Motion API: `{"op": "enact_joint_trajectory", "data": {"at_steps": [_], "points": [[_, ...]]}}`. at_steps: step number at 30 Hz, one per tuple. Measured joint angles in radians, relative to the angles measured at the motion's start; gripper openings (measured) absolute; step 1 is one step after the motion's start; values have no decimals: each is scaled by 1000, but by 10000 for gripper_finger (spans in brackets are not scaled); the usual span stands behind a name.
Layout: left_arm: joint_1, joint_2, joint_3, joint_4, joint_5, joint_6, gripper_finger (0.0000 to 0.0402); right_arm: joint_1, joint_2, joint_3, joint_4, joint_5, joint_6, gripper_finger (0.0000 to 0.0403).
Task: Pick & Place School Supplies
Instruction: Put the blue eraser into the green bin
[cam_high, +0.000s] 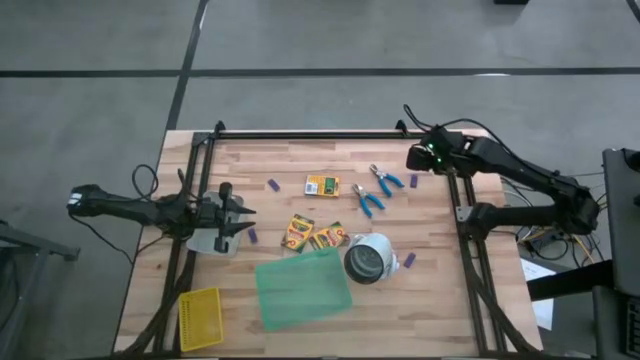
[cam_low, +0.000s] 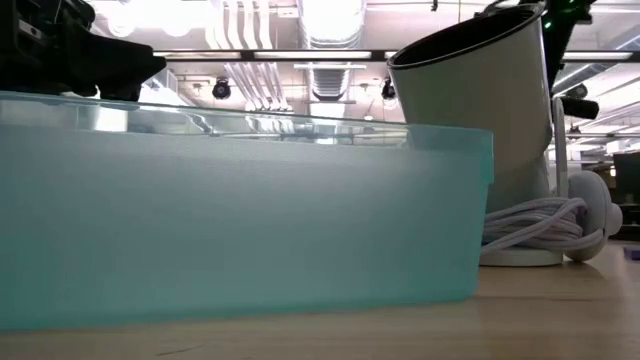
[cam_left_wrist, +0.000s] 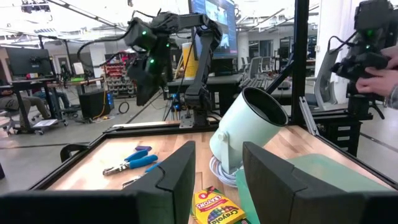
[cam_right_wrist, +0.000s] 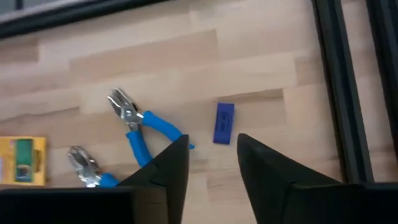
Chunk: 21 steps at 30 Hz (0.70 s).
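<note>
High view: the school supplies lie scattered mid-table, with crayon boxes (cam_high: 322, 185) beside two blue-handled pliers (cam_high: 386, 179) and small purple-blue pieces (cam_high: 413, 181), none yet gathered. The left gripper (cam_high: 243, 222) hovers at the left edge, the right gripper (cam_high: 420, 157) at the far right corner. Low view: a translucent green tray (cam_low: 240, 225) fills the foreground, a white lamp (cam_low: 490, 130) behind it, the tray likely the drop-off spot. Left wrist view: its fingers (cam_left_wrist: 177, 177) stand apart, empty, facing a crayon box (cam_left_wrist: 217, 208). Right wrist view: parted fingers (cam_right_wrist: 171, 165) hang above a purple-blue piece (cam_right_wrist: 224, 122), seemingly lined up to take it.
</note>
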Motion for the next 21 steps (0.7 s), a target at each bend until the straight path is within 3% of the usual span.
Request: {"op": "enact_joint_trajectory", "data": {"at_steps": [7,21], "points": [[0,0,0,0,0,0,139,-51,113,0,11,-16,-79,178],[0,0,0,0,0,0,139,-62,313,0,57,-44,-57,183]]}}
